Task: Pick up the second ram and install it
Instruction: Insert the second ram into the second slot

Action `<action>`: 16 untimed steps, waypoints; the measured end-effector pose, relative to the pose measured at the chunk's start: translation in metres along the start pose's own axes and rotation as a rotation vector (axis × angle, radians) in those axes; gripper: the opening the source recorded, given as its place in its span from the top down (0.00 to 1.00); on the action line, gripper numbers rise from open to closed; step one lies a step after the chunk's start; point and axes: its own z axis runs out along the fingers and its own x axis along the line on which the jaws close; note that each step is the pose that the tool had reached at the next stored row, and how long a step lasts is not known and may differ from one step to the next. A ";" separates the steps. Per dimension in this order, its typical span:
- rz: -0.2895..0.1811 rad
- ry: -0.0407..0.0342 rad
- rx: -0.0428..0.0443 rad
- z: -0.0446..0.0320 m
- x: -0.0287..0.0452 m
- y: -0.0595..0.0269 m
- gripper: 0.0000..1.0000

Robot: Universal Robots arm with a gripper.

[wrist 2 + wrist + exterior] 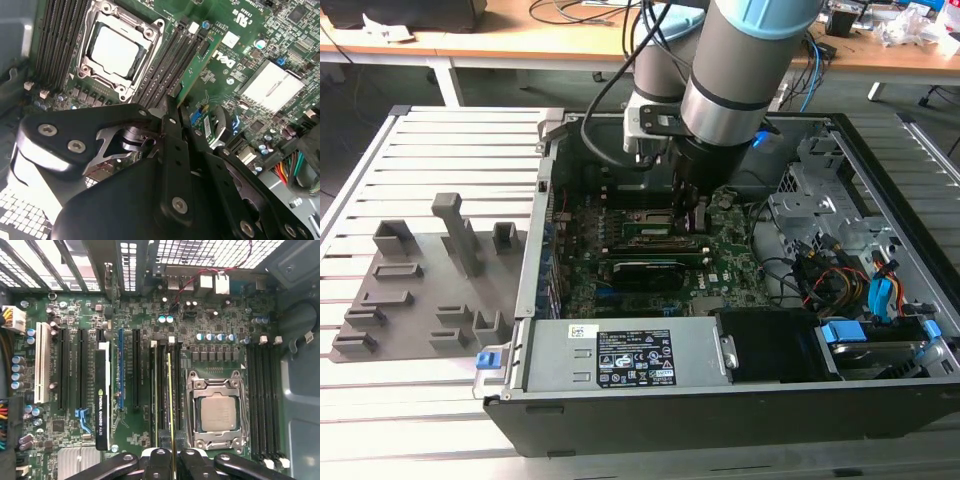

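My gripper point(172, 462) is down inside the open computer case point(880, 180), shut on the second ram point(170, 400). The first wrist view shows this thin green stick edge-on, standing along the memory slots point(159, 390) beside the CPU socket point(216, 412). From the second wrist view the ram point(194, 67) runs away from the gripper point(176, 117) over the dark slots next to the socket point(117, 50). I cannot tell whether the stick is pressed into a slot. Seen from the exterior view, the gripper point(697, 215) hangs over the middle of the motherboard point(720, 265).
A black expansion card point(102, 395) stands in a slot a few rows from the ram. More memory slots point(265, 400) lie on the socket's other side. Drive cables point(840, 275) and a power supply point(630, 355) crowd the case. A grey fixture point(420, 290) sits outside, at the exterior view's left.
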 end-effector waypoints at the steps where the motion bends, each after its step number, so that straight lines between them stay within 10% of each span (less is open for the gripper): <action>1: 0.000 0.0000 0.0000 0.0003 0.0000 0.0000 0.86; 16: 0.001 -0.0002 0.0002 0.0148 0.0018 0.0018 0.86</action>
